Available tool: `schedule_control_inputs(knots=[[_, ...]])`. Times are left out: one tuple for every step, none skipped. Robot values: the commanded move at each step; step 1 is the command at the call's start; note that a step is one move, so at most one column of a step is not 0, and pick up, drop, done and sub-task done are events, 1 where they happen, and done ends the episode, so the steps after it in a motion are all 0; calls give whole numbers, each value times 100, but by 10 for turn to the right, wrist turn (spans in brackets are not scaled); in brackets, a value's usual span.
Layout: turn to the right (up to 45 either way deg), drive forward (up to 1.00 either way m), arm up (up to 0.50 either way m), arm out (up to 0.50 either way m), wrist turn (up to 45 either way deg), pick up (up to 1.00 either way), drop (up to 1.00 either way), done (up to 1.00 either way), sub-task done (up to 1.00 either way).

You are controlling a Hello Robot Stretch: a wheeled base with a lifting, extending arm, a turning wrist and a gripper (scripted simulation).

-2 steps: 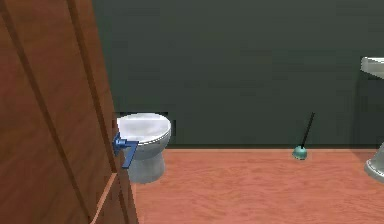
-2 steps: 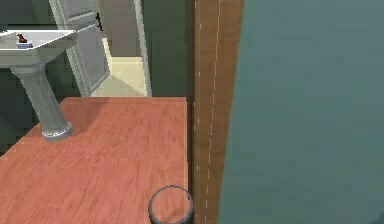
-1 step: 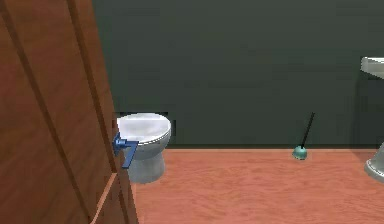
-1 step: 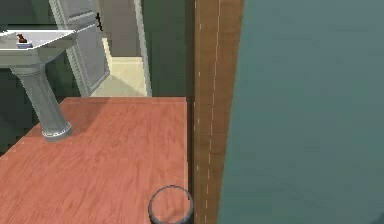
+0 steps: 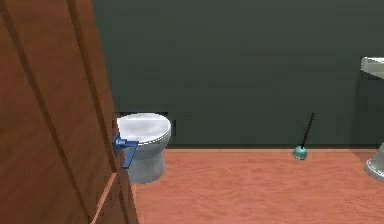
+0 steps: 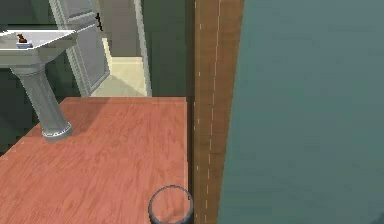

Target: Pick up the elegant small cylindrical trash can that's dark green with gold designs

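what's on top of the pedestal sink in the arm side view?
One small brown bottle-like thing stands on the sink top. The bowl's inside is hidden by its rim, and the sink's left part runs past the picture's edge, so anything there cannot be seen.

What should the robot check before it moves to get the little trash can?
1. Something can-shaped nearby: a dark round container sits on the floor at the arm side view's bottom edge. Ok.
2. Dark green with gold designs: cannot tell.
3. Room beside it: the wooden door frame stands close beside it. Not ok.
4. Floor on its other side: bare. Ok.
5. Floor ahead: bare up to the toilet and the long-handled brush. Ok.
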Motion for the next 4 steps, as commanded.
schedule_control_inputs(knots=[[0,0,0,0,450,0,0,0,0],[0,0,0,0,450,0,0,0,0],[0,0,0,0,240,0,0,0,0],[0,0,0,0,0,100,0,0,0]])
